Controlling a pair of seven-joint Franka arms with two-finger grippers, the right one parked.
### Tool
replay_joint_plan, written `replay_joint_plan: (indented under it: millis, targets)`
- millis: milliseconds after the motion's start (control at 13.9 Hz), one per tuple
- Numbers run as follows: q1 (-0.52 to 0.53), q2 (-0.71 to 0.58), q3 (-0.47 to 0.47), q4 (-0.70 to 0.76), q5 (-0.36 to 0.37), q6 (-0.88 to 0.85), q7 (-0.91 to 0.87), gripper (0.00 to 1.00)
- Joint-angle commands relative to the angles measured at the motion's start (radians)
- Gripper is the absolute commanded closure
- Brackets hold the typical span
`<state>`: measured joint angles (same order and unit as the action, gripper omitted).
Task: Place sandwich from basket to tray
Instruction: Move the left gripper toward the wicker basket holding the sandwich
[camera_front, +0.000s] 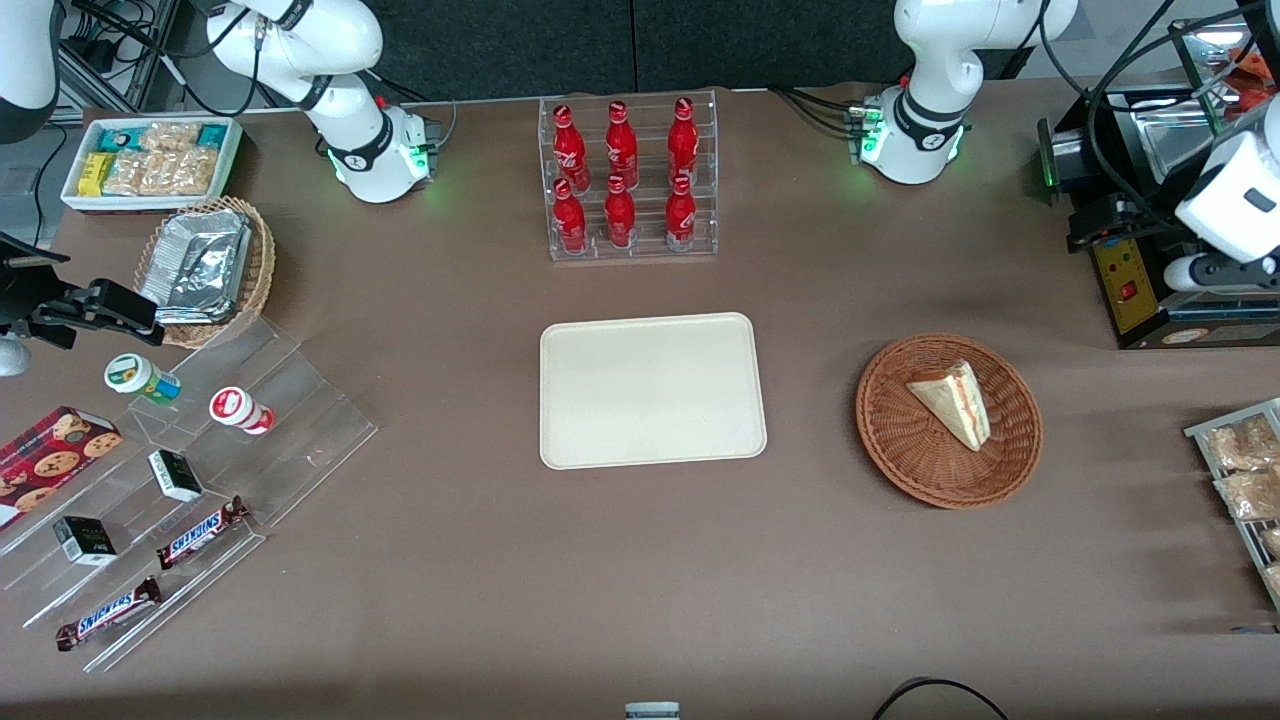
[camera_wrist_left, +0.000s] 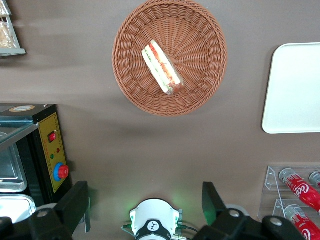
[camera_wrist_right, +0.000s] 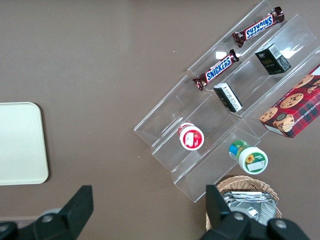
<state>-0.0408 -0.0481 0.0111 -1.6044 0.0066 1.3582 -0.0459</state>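
Note:
The sandwich (camera_front: 955, 402), a pale bread wedge with red-orange and white filling, lies in the round reddish-brown wicker basket (camera_front: 900, 460). The cream-beige tray (camera_front: 650, 390) lies empty on the table beside the basket, toward the parked arm's end. My left gripper (camera_front: 1215, 272) hangs high at the working arm's end, over a black machine, well apart from the basket and farther from the front camera. In the left wrist view the gripper (camera_wrist_left: 145, 197) is open and empty, with the sandwich (camera_wrist_left: 161, 68), basket (camera_wrist_left: 200, 60) and part of the tray (camera_wrist_left: 295, 90) below it.
A clear rack of red bottles (camera_front: 628, 180) stands farther from the front camera than the tray. A black machine (camera_front: 1140, 250) and a rack of snack packets (camera_front: 1245, 480) sit at the working arm's end. Clear display steps (camera_front: 200, 480), a foil-lined basket (camera_front: 205, 270) and a white bin (camera_front: 150, 160) sit at the parked arm's end.

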Motion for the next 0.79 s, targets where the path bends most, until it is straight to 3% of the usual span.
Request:
replay_joint_plan:
  millis: [0,216,721]
  targets:
    - [0.015,-0.015,-0.019,0.003,0.009,0.011,0.009,0.0]
    - [0.016,-0.015,-0.017,-0.105,0.001,0.122,0.014,0.0]
    - [0.015,-0.035,-0.014,-0.495,0.009,0.562,-0.058,0.0]
